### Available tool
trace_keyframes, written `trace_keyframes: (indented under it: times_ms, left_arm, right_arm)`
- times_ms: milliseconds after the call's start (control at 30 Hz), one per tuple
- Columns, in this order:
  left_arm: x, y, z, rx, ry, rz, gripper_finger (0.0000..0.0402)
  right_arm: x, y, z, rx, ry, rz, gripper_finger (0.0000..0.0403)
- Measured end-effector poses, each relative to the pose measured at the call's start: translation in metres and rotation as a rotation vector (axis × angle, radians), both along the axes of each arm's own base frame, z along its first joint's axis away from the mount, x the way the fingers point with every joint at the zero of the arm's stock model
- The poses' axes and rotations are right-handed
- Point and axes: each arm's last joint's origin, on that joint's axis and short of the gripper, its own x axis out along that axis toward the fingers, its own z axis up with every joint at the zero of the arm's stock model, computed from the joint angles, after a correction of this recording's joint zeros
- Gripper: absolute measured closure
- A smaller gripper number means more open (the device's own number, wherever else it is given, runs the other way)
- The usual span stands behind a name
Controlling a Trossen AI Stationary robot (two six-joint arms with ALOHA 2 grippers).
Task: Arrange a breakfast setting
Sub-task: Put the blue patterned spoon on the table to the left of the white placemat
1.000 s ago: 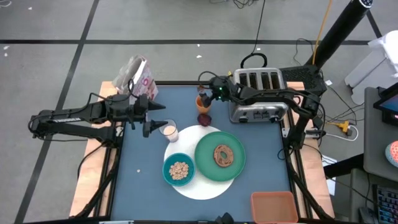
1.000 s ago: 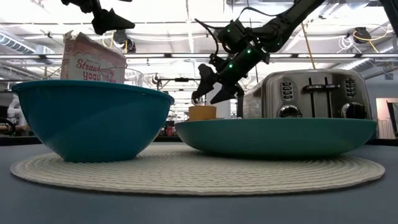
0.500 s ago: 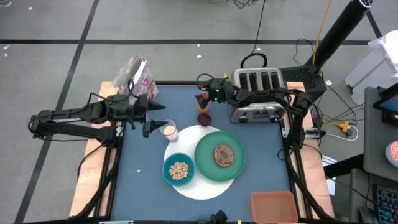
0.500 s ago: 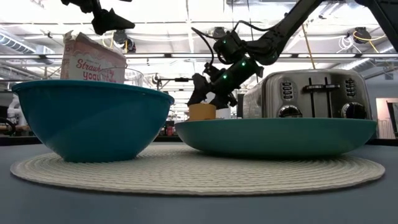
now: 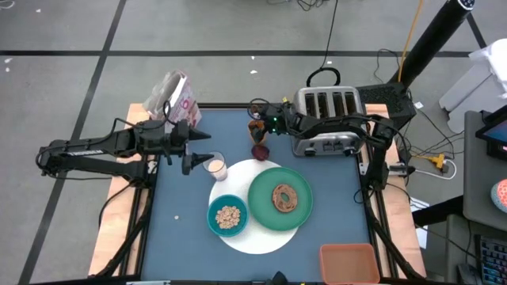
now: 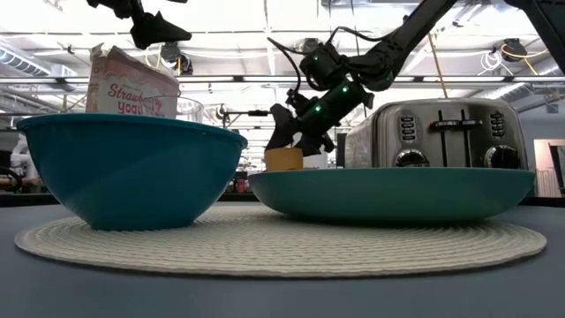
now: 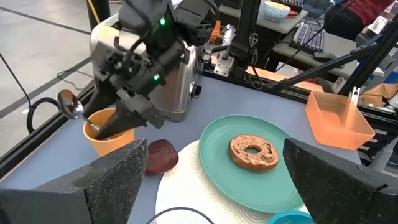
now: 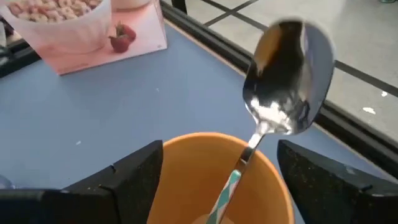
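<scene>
Cup [image 5: 255, 128] — orange, at the table's far edge just left of the toaster [image 5: 329, 119]; holds a spoon [image 8: 283, 81] standing handle-down, bowl end up above the rim. Right gripper [image 5: 261, 124] — over the cup, fingers spread either side of it, grasping nothing. Fruit [image 5: 260, 150] — dark red, on the table just in front of the cup. Mat [image 5: 261, 233] — carries plate [image 5: 297, 214] with ring bread [image 5: 284, 197], bowl [image 5: 214, 224] with cereal, and glass [image 5: 215, 168] of milk at its edge. Left gripper [image 5: 198, 157] — beside the glass, fingers parted, empty. Cereal box [image 5: 169, 98] — far left corner. Tray [image 5: 348, 263] — near right corner.
</scene>
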Motion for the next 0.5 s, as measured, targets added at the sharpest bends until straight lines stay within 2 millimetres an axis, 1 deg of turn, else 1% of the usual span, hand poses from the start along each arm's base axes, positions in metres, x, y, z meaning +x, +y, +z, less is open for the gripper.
trace_keyframes:
  times_ms: [100,233,500]
  left_arm:
    - [0.000,0.000,0.000,-0.003,0.000,0.001,0.0023]
    - [0.000,0.000,0.000,-0.005,0.000,0.002,0.0023]
    - [0.000,0.000,0.000,-0.020,-0.001,0.006,0.0023]
  right_arm:
    - [0.001,0.002,-0.010,0.046,0.011,-0.018,0.0122]
    - [0.001,0.002,-0.018,0.062,0.016,-0.026,0.0151]
    - [0.002,0.001,-0.018,0.042,-0.007,-0.030,0.0208]
